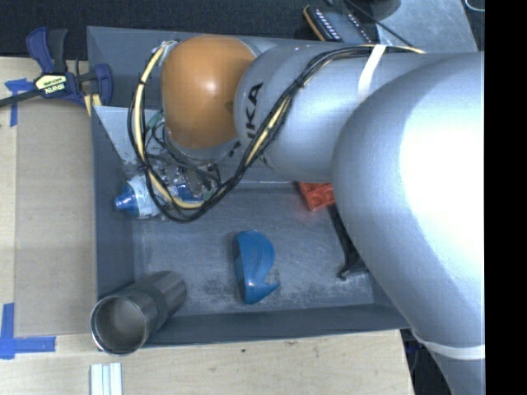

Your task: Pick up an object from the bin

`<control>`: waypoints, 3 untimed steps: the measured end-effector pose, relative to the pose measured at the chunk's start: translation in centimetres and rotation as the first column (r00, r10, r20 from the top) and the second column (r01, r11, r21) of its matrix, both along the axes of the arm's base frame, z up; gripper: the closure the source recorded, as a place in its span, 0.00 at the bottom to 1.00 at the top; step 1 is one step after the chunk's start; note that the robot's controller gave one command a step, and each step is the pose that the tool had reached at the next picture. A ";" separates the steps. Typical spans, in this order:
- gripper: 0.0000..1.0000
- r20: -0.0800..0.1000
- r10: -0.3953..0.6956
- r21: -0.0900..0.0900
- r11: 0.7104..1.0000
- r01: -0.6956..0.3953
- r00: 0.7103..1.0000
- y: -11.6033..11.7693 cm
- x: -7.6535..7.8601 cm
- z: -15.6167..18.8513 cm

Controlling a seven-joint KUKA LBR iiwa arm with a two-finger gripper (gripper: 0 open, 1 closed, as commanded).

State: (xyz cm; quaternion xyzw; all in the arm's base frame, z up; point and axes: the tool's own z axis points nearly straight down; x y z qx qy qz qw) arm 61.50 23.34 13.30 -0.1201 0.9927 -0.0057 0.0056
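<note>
We could not tell whether the gripper (179, 181), under its orange cover (206, 89), was open or closed. It hung at the bin's (111, 245) left wall, just beside a small blue-capped bottle (136, 200). Farther out lay 1 blue plastic piece (254, 266) and 1 steel cup (136, 313).

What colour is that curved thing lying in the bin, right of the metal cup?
The curved thing is blue, clearest in the camera view.
</note>
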 end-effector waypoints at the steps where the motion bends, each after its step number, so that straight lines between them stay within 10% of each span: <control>1: 1.00 0.006 0.000 0.002 1.000 0.000 1.000 0.1 0.1 1.1; 3: 1.00 0.005 0.000 0.002 1.000 0.000 1.000 0.0 0.1 1.7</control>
